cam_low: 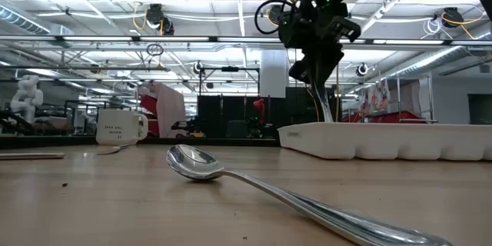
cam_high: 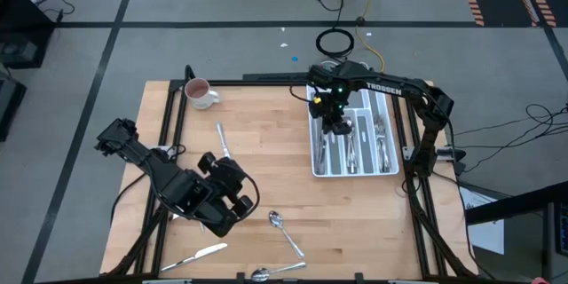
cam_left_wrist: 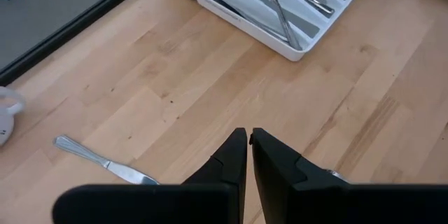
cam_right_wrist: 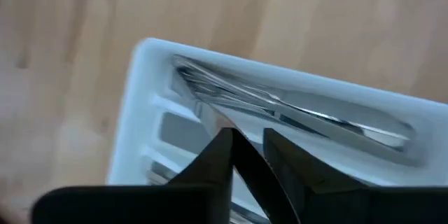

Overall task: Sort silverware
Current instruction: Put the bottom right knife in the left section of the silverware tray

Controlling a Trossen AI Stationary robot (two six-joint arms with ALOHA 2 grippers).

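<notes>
Wooden worktop point(cam_high: 266, 169) is carrying a white tray point(cam_high: 390, 167) at far right; the right claw point(cam_high: 337, 124) is hovering above it, slightly parted around a knife point(cam_low: 326, 104). Left claw point(cam_high: 232, 197) is resting shut, empty; spoons point(cam_high: 286, 232) are lying near.

At least five pieces of silverware lie loose on the table: two spoons, one point(cam_high: 286, 232) at 6 o'clock and one point(cam_high: 266, 272) at the edge below it, two knives, one point(cam_high: 195, 257) at 7 o'clock and one point(cam_high: 222, 139) at 10 o'clock, and one piece partly hidden under the left arm. There is one mug point(cam_high: 200, 93) at 11 o'clock and one white tray point(cam_high: 312, 146) at 2 o'clock. The pieces in the tray overlap too much to count.
</notes>
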